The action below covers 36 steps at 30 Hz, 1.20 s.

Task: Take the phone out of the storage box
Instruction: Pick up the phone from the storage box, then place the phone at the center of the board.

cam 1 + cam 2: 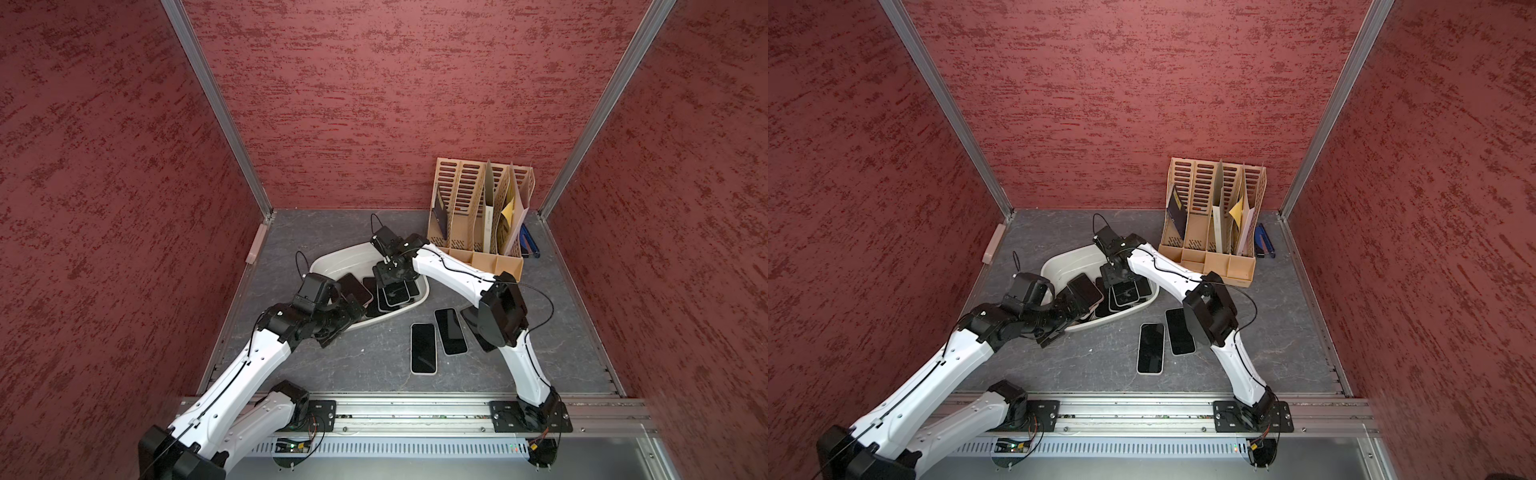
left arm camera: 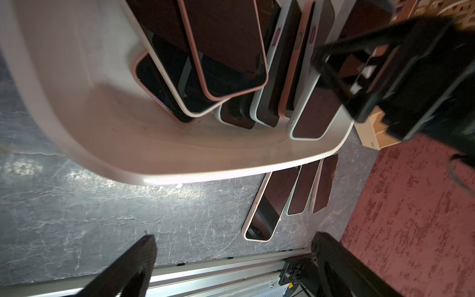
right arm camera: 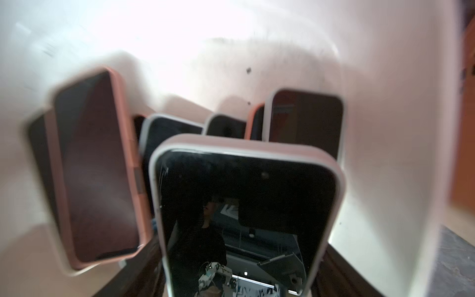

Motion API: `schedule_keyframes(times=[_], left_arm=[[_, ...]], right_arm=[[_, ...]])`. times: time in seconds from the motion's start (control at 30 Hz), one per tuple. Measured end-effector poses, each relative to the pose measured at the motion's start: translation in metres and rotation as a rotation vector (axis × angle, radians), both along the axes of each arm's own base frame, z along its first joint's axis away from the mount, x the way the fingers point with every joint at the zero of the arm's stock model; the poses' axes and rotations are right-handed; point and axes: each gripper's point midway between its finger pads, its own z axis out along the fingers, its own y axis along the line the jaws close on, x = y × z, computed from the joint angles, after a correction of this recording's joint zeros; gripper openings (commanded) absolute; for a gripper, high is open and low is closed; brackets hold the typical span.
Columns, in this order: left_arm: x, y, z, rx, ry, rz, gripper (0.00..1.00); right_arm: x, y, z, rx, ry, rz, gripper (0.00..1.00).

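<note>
Plainly, left gripper [image 2: 234, 243] gapes wide, empty; right gripper [image 3: 239, 279] clamps a white-cased phone [image 3: 244, 205] in the one storage box [image 1: 332, 259]. Three phones [image 1: 423, 348] lie at its four o'clock.

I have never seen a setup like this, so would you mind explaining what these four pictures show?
These are two white robot arms bolted to a rail at the front edge of the table, each ending in a two-fingered gripper. Two pictures come from a stereo camera overhead; the other two come from a camera on each wrist. A white storage box holds a pile of phones. Three more phones lie on the table beside it, and a beige file organizer stands at the back. The left gripper is open and empty by the box's near rim. The right gripper reaches into the box, its fingers either side of a white-cased phone; whether they grip it yet is unclear.
</note>
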Motion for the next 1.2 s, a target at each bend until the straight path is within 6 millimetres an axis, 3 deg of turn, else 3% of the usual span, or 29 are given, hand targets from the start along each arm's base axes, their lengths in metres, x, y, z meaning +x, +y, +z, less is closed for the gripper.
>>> schedule_keyframes(times=[0.17, 0.3, 0.5, 0.83, 1.2], left_arm=[[-0.002, -0.015, -0.006, 0.038, -0.013, -0.068, 1.00], [0.005, -0.019, -0.001, 0.039, -0.066, -0.068, 1.00], [0.020, -0.021, 0.020, 0.006, -0.191, -0.044, 1.00], [0.019, -0.021, 0.045, -0.007, -0.320, -0.037, 1.00], [-0.001, -0.032, 0.048, 0.030, -0.395, -0.090, 1.00]], right_arm=[[0.003, -0.007, 0.034, 0.112, -0.016, -0.021, 0.80], [-0.004, -0.019, 0.033, 0.140, 0.014, -0.041, 0.80], [-0.030, -0.032, 0.021, 0.148, 0.094, -0.039, 0.79], [-0.075, -0.060, 0.049, 0.211, 0.096, -0.032, 0.79], [-0.124, -0.088, 0.020, 0.221, 0.200, -0.095, 0.79]])
